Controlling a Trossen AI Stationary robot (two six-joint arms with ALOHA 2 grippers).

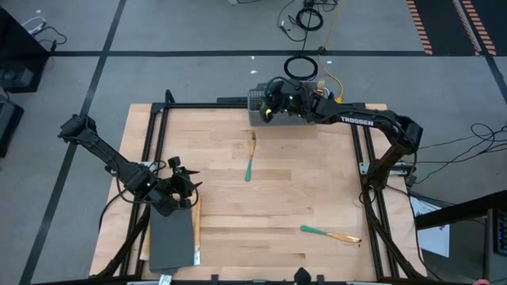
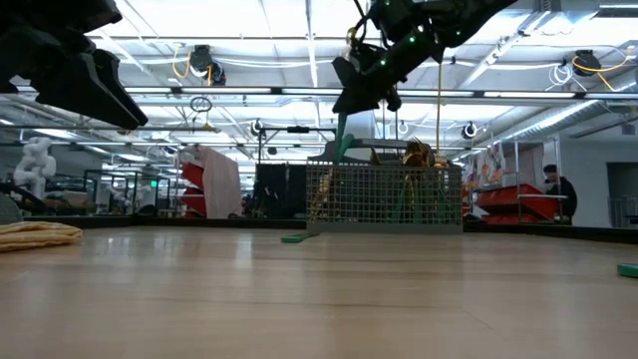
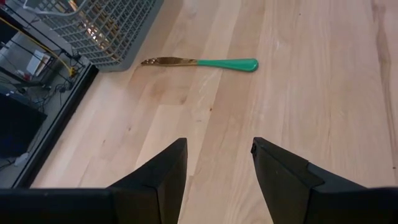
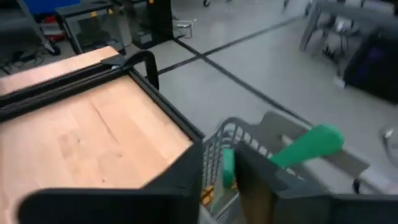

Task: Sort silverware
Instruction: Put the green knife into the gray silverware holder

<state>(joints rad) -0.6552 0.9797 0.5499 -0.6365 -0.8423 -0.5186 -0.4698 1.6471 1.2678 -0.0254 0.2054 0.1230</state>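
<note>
A grey wire basket stands at the table's far edge with several gold and teal pieces of silverware upright in it. My right gripper hovers over the basket's left end, shut on one teal-handled piece. One piece lies flat at mid-table, its gold head toward the basket; it also shows in the left wrist view. Another piece lies flat near the right front. My left gripper is open and empty at the near left, above the table. My right gripper pinches the piece's teal handle between its two fingers, coming from above over the basket's rim. The handle hangs below the fingers, about upright. What kind of piece it is, and whether its lower end is clear of the basket, I cannot tell.
A flat grey tray lies at the near left corner, with a tan cloth at its side. Black frame rails run along the table's edges. Another teal handle sticks out of the basket close to my right gripper.
</note>
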